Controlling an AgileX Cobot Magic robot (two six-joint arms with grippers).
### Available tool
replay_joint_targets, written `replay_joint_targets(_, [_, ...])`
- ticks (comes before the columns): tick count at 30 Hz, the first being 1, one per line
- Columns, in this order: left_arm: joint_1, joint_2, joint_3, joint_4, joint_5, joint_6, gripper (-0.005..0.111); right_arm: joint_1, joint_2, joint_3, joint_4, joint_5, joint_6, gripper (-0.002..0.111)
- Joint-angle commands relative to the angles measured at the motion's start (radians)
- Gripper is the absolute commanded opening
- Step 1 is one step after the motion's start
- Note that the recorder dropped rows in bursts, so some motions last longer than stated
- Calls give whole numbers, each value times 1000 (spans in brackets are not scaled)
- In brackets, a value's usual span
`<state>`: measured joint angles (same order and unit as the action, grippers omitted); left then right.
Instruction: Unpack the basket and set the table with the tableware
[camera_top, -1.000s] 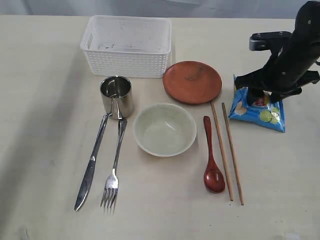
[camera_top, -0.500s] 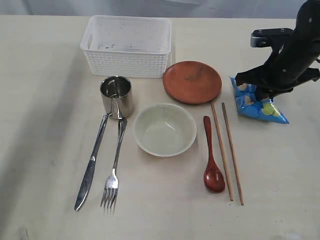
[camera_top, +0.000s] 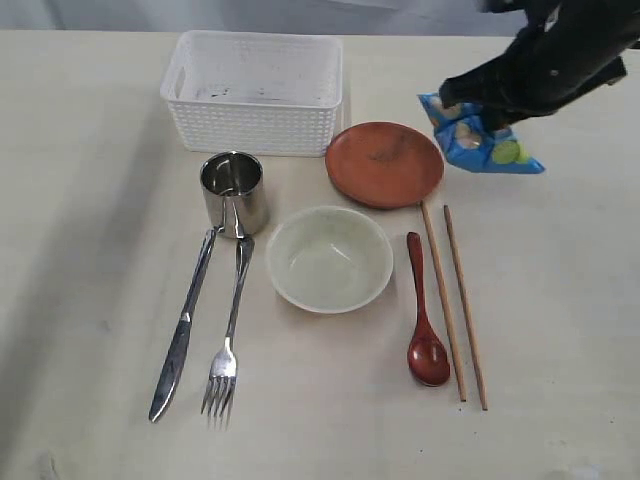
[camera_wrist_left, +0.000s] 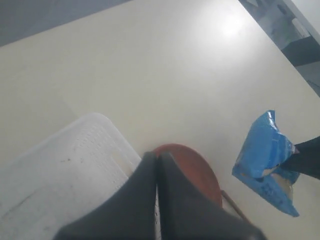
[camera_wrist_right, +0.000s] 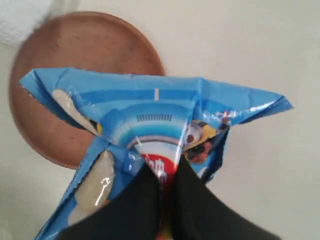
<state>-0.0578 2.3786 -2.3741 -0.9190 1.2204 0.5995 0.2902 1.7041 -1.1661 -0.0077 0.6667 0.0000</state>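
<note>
Table (camera_top: 90, 200) looks set: tableware (camera_top: 328, 258) laid out, low and off to the side of the right gripper (camera_wrist_right: 167, 172). Basket (camera_top: 255, 95) looks empty and sits below the left gripper (camera_wrist_left: 157, 160). Plate (camera_top: 384, 163) is to the left of the bag (camera_top: 480, 140), which hangs off the table. My call: carry the bag high and level, clear the plate rim, no swinging. Right jaws are pinched on the bag's middle. Left jaws are pressed together, holding nothing.
</note>
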Motion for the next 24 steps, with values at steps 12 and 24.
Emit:
replay_joint_targets(12, [-5,-13,6,25,1,6,0,131,272,-198,8,-31,-6,0])
replay_joint_targets(24, [-5,-13,6,25,1,10,0,131,219,-206,8,-20,-45,57])
